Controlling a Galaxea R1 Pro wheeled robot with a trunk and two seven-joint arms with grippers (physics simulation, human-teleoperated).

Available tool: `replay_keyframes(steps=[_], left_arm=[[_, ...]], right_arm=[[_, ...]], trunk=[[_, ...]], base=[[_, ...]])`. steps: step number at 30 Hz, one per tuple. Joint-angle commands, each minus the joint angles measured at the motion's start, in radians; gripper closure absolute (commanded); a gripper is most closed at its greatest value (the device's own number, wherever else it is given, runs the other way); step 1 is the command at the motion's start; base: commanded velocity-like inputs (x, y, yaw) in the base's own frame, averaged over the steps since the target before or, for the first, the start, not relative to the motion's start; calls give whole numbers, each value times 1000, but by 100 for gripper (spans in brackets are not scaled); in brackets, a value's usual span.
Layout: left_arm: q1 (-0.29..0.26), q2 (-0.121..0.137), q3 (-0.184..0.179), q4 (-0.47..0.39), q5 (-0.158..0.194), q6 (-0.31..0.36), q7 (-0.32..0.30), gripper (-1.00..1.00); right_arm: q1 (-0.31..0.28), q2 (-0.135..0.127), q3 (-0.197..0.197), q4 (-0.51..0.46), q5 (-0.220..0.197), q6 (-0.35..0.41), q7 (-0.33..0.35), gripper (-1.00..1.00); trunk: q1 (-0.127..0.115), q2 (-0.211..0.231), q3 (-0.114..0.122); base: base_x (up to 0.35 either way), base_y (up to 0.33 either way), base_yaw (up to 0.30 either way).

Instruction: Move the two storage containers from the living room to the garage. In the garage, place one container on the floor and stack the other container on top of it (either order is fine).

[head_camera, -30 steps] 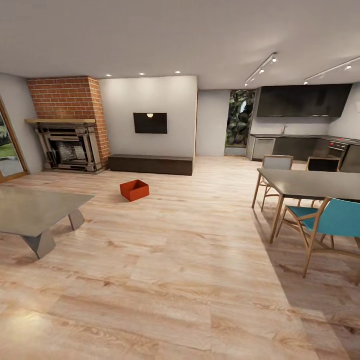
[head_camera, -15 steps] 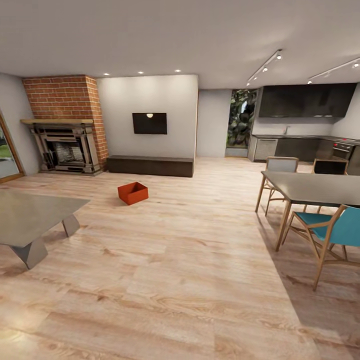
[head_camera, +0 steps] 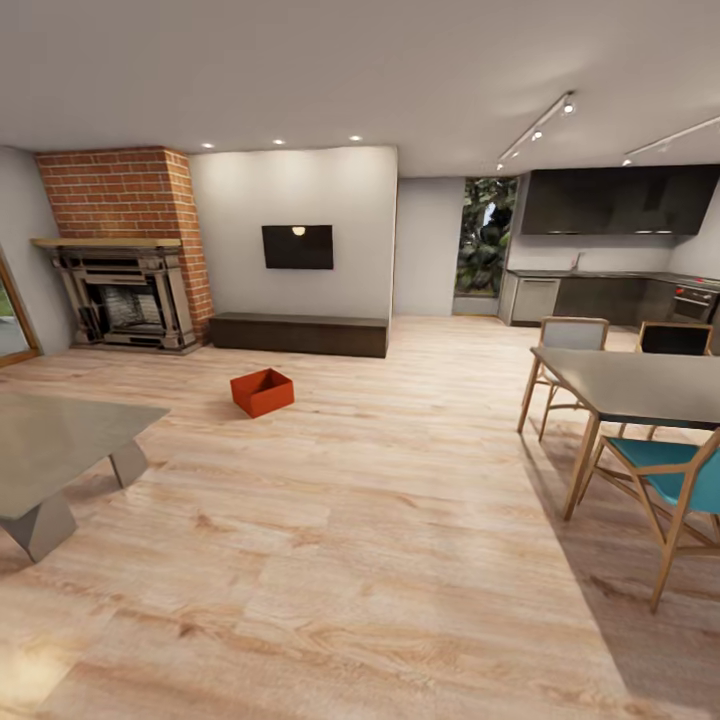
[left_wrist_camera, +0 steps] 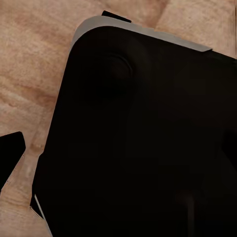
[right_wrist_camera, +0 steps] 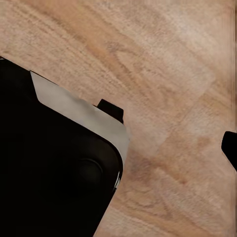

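A light wood plank floor (head_camera: 380,560) takes up the lower two thirds of the head view, and its broad middle band runs unbroken from the bottom edge up to the far wall. This is the living room, opening at the right into a dark kitchen (head_camera: 610,240) in the upper right of the frame. A grey low table (head_camera: 50,450) cuts in from the left edge at mid-height, its slanted legs resting on the planks. A dark dining table (head_camera: 640,385) enters from the right edge, with a teal-seated chair (head_camera: 665,470) in front of it at the lower right and two more chairs (head_camera: 575,335) behind. Between the two tables lies a wide lane of bare planks. At the upper left stands the brick fireplace (head_camera: 120,250), and beside it, along the white wall, a long dark low cabinet (head_camera: 298,333) sits under a wall-mounted dark screen (head_camera: 297,246). One storage container (head_camera: 262,392), orange-red and open-topped, sits alone on the planks left of centre, in front of the cabinet and well apart from both tables. Both wrist views look down on planks beside a dark rounded body (left_wrist_camera: 138,143) with a pale rim. I cannot tell how the jaws of either gripper stand.
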Motion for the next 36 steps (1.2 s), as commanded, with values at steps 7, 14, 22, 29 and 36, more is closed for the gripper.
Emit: replay_keyframes(steps=[7, 14, 22, 29, 36], left_arm=[[0, -1, -4, 0, 6, -4, 1, -100], [0, -1, -4, 0, 6, -5, 1, -100], [0, 0, -4, 0, 7, -7, 1, -100], [0, 0, -4, 0, 9, -8, 1, -100], [0, 0, -4, 0, 9, -8, 1, -100]], right_arm=[[-1, 0, 0, 2, 7, -4, -4, -100], [-1, 0, 0, 2, 7, -4, -4, -100], [-1, 8, -4, 1, -2, -2, -4, -100], [-1, 8, -8, 1, -8, -10, -1, -100], [-1, 6, -10, 2, -10, -14, 0, -100]], trunk=[[1, 0, -1], [1, 0, -1], [1, 0, -1], [1, 0, -1], [1, 0, -1]], base=[[325, 0, 0], [325, 0, 0], [325, 0, 0], [325, 0, 0], [325, 0, 0]])
